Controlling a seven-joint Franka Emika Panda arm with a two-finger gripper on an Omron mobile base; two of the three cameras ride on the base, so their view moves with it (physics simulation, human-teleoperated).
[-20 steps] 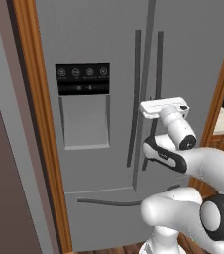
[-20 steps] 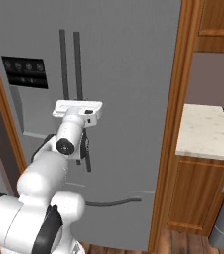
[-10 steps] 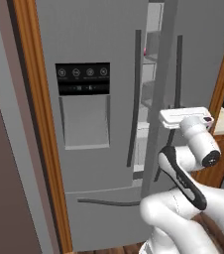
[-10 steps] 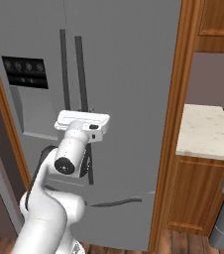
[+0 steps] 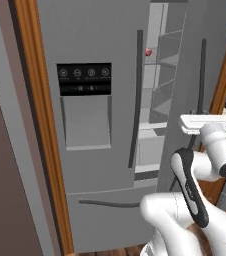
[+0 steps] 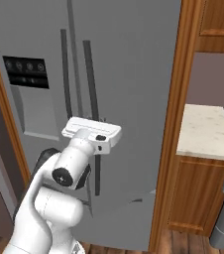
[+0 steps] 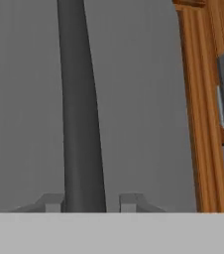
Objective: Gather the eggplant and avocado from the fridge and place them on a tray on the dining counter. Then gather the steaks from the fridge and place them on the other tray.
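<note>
Grey fridge [image 5: 100,125] with its right door swung partly open, shelves [image 5: 167,75] showing inside, hand [image 7: 91,201] around the dark door handle [image 7: 82,114], fingers [image 7: 129,202] a little apart, maybe not squeezing it

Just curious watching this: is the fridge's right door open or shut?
Partly open: the right door stands swung out, showing shelves inside the fridge.

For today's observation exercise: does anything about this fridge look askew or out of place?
Yes: the fridge's right door stands ajar, baring shelves through the gap. The gripper straddles its dark handle. Nothing looks spilled or damaged.
</note>
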